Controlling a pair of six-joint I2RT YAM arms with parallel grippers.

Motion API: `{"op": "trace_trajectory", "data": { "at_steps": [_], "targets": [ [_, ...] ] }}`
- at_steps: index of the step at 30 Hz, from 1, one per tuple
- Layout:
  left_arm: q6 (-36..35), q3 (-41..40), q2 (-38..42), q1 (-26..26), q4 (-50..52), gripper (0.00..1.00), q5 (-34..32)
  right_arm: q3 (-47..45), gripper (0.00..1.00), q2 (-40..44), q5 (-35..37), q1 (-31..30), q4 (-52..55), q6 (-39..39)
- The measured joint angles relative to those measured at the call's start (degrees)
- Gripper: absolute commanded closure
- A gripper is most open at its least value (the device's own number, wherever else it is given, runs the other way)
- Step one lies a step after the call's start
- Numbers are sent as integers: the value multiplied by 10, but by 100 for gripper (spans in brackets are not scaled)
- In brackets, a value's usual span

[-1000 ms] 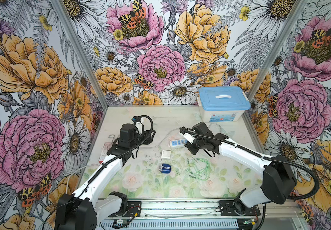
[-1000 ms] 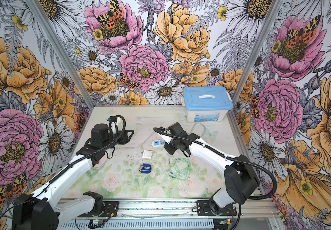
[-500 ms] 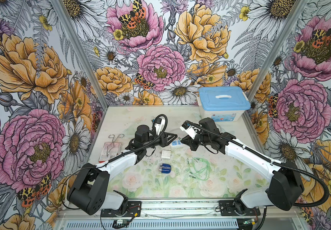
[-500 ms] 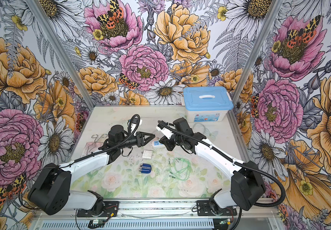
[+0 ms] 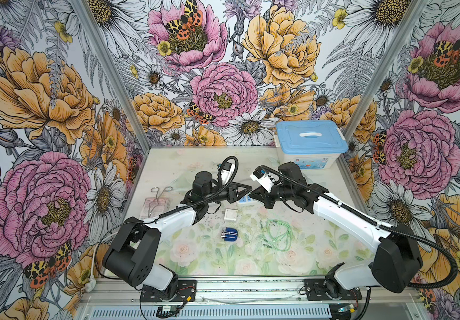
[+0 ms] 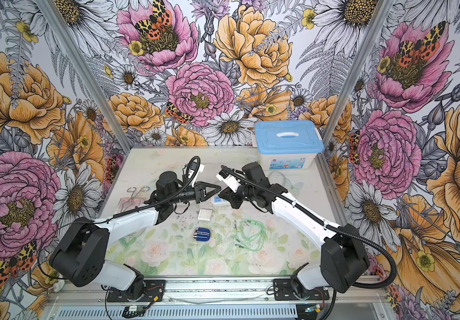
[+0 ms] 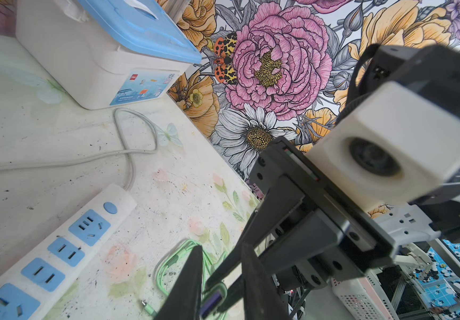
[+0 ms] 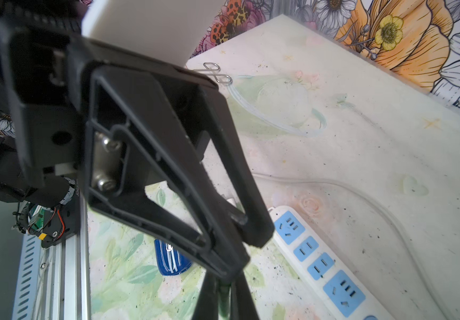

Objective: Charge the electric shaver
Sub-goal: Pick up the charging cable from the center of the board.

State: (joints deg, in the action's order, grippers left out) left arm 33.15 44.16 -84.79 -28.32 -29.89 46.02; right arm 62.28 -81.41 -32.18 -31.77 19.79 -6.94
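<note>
My right gripper [image 8: 224, 293], clamped on the USB plug [image 7: 213, 300] of the pale green cable [image 5: 277, 234], presents it for regripping. My left gripper [image 7: 222, 249] brackets the plug; whether it is pinching yet, I cannot tell. The dark blue, silver-ribbed electric shaver [image 5: 229, 234] lies untouched at seven o'clock from the handover.

The electric shaver [image 5: 229, 234] was seen as dark blue with pale stripes, the power strip [image 7: 57, 249] white with blue sockets, the cable [image 5: 276, 232] green.
</note>
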Motion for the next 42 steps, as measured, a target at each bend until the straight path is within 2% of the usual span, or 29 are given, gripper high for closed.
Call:
{"op": "trace_trajectory", "data": {
  "at_steps": [5,11,17,23,33,42],
  "targets": [
    [0,0,0,0,0,80,6,0,100,3,-11,9,-1,-2],
    [-2,0,0,2,-1,100,15,0,100,6,-22,11,0,-1],
    [-3,0,-1,3,-2,100,18,0,100,7,-22,11,1,-1],
    [-3,0,-1,4,-1,100,21,-5,83,15,-22,14,0,1],
    [-2,0,-1,5,1,100,35,-17,71,38,-23,33,-8,5],
    [-7,4,10,16,29,100,62,-24,66,38,-113,62,-8,10]
  ]
}}
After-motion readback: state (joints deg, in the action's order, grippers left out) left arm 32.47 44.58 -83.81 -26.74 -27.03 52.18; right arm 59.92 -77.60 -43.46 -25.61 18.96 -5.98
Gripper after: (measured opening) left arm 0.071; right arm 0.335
